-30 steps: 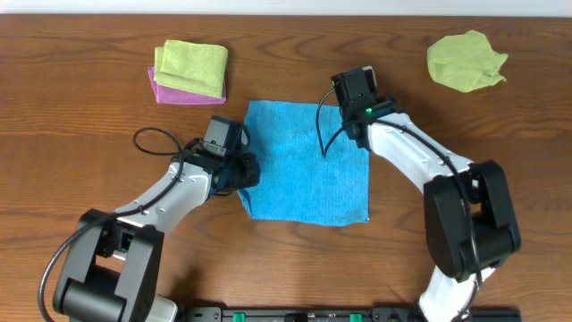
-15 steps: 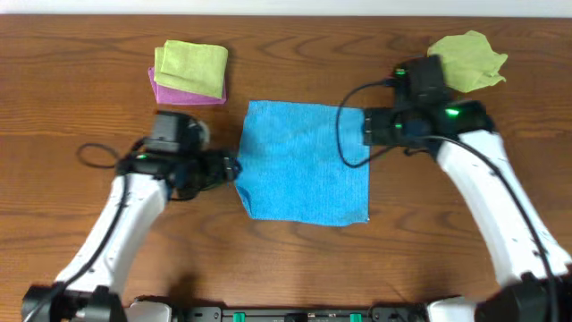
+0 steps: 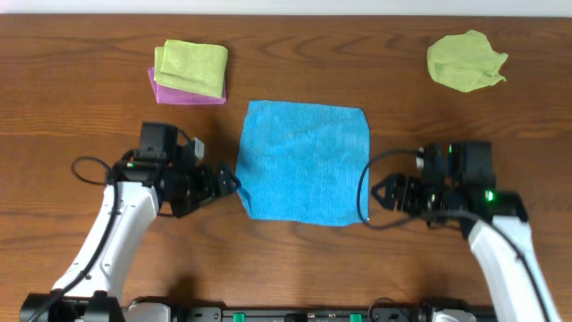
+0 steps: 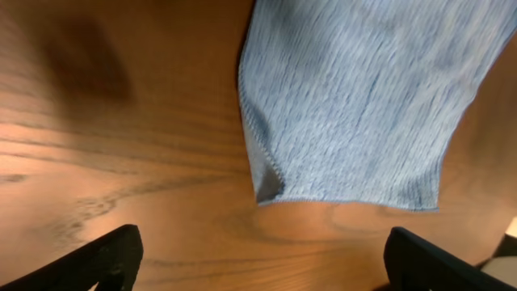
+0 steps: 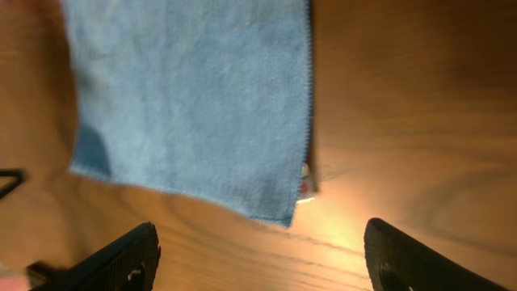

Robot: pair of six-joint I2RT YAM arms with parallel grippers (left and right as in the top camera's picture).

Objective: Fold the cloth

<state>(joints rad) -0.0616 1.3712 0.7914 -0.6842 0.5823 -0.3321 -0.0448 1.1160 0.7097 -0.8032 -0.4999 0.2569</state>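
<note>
The blue cloth (image 3: 304,161) lies spread flat in the middle of the table, its front left corner slightly curled. My left gripper (image 3: 227,183) sits just left of that corner, open and holding nothing. In the left wrist view the cloth (image 4: 363,97) lies ahead of the wide-apart fingers (image 4: 113,255), with bare wood between them. My right gripper (image 3: 382,191) is open beside the cloth's front right corner. Seen from the right wrist, the cloth (image 5: 194,97) ends just short of the open gripper (image 5: 260,246).
A folded yellow-green cloth (image 3: 190,67) rests on a pink one (image 3: 174,93) at the back left. A crumpled yellow-green cloth (image 3: 465,60) lies at the back right. Black cables loop beside both wrists.
The left gripper has opened and sits off the cloth's left edge. The right arm has swung from the cloth's back right corner to its front right corner.
</note>
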